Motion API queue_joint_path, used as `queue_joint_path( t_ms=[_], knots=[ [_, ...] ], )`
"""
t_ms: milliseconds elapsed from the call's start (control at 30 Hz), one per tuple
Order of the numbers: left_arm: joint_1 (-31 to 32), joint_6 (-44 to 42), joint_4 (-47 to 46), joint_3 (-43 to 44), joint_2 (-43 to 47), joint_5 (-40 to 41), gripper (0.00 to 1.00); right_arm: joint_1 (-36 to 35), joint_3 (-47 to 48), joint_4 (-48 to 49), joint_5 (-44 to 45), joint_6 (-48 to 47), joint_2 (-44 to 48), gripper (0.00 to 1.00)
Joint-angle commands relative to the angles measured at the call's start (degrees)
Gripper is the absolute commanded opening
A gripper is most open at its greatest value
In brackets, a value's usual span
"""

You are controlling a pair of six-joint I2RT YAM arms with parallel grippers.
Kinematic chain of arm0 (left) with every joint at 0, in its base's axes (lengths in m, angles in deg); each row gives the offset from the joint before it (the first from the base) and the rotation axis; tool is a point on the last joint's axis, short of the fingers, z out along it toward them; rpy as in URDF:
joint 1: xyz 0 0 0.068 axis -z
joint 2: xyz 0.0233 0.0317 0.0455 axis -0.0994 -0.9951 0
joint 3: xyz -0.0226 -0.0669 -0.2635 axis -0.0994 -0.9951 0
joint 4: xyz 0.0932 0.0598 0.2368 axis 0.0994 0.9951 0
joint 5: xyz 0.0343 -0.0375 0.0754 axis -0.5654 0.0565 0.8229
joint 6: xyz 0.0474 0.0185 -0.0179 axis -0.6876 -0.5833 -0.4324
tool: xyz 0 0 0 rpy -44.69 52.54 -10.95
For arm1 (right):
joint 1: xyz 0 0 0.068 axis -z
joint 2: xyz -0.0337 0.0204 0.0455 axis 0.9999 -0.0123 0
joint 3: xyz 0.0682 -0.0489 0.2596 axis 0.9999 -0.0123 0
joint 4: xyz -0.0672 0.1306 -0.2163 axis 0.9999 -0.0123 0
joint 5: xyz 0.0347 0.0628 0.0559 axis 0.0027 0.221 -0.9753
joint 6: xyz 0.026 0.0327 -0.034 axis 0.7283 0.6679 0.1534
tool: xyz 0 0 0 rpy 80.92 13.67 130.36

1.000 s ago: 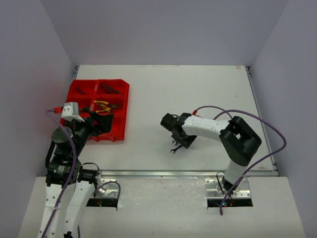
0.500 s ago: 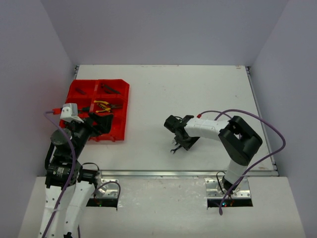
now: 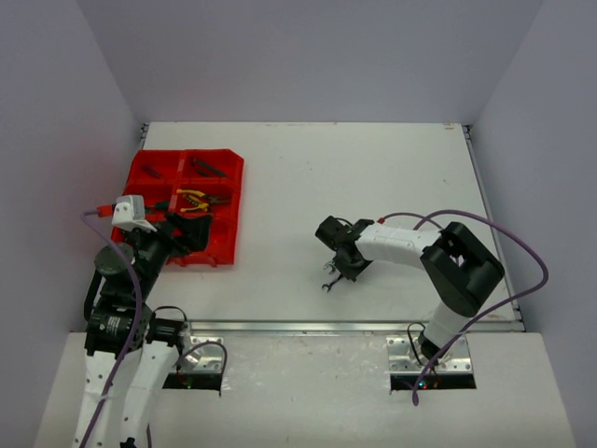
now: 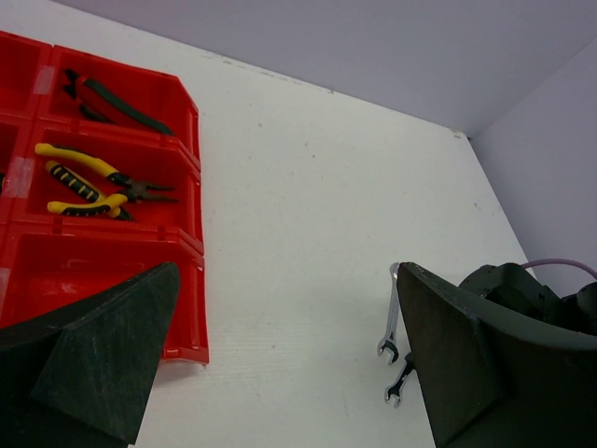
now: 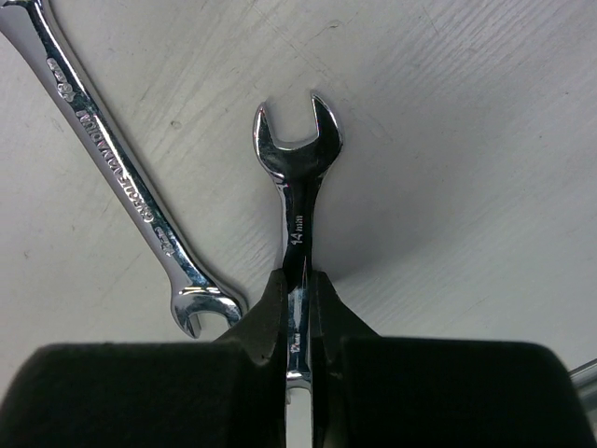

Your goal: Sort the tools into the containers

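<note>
My right gripper (image 5: 297, 280) is shut on the shank of a silver wrench (image 5: 297, 159), whose open end points away from the jaws, close to the white table. A second silver wrench (image 5: 112, 173) lies slanted on the table just to its left. From above, the right gripper (image 3: 342, 264) is near the table's middle front, with the wrench end (image 3: 329, 283) poking out. The red tray (image 3: 235, 201) sits at the left and holds yellow-black pliers (image 3: 192, 200) and dark tools (image 3: 209, 168). My left gripper (image 3: 193, 233) hangs open and empty over the tray's near side.
In the left wrist view the tray's wall (image 4: 191, 233) is at the left, with the pliers (image 4: 89, 187) in a middle compartment. Both wrenches (image 4: 390, 322) show at the right, partly behind my finger. Grey walls enclose the table on three sides.
My right gripper has shut on the wrench and its arm has shifted slightly right. The left arm has barely moved.
</note>
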State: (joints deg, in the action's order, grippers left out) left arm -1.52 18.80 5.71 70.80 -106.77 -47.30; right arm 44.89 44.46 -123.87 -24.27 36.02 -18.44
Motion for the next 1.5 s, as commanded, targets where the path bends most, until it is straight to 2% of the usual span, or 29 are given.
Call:
queue_joint_path(
  t_ms=[0, 167, 300, 533, 667, 867, 1000, 1067, 1167, 1200, 1233, 1333, 1467],
  knots=[
    [0.47, 0.22, -1.98, 0.25, 0.53, 0.62, 1.00, -0.07, -3.28, 3.41, -5.32, 2.38, -3.87, 0.00],
    [0.47, 0.22, -1.98, 0.24, 0.52, 0.70, 1.00, -0.35, -4.07, 3.68, -4.41, 0.09, -0.39, 0.00],
    [0.47, 0.22, -2.12, 0.16, -0.24, 0.01, 1.00, -1.74, -2.72, 2.94, -0.35, -6.12, 2.93, 0.00],
    [0.47, 0.05, -2.41, 0.07, -0.97, -0.87, 1.00, -3.48, 1.72, -0.71, 5.00, -14.46, 3.12, 0.00],
    [0.47, 0.04, -2.49, 0.07, -1.13, -1.30, 1.00, -5.99, 1.78, -1.35, 8.73, -15.50, 5.00, 0.00],
    [0.56, -0.15, -2.82, 0.05, -2.41, -3.14, 1.00, -6.91, 1.87, 0.43, 9.05, -18.63, 7.05, 0.00],
    [0.80, 0.03, -3.57, 0.11, -4.78, -7.67, 1.00, -8.15, 0.79, 6.29, 9.02, -25.68, 10.01, 0.00],
    [0.82, 1.11, -3.99, -0.40, -6.78, -12.67, 1.00, -9.58, 0.83, 9.01, 10.53, -29.26, 11.80, 0.00],
    [0.82, 7.81, -10.53, -4.73, -8.08, -21.74, 1.00, -11.11, 0.06, 15.50, 10.48, -40.25, 14.45, 0.00],
    [0.84, 8.47, -11.35, -5.24, -8.13, -24.94, 1.00, -11.58, -0.15, 18.78, 10.17, -41.23, 14.72, 0.00],
    [0.94, 12.96, -16.98, -8.79, -8.48, -29.93, 1.00, -12.24, -1.67, 24.46, 7.78, -47.65, 16.61, 0.00],
    [1.73, 21.39, -29.44, -15.27, -9.65, -34.91, 1.00, -12.98, -4.41, 31.70, 0.56, -57.07, 20.71, 0.00],
    [5.38, 22.56, -32.97, -16.70, -13.08, -34.10, 1.00, -13.07, -2.54, 34.55, -7.24, -63.03, 22.37, 0.00]
  ],
)
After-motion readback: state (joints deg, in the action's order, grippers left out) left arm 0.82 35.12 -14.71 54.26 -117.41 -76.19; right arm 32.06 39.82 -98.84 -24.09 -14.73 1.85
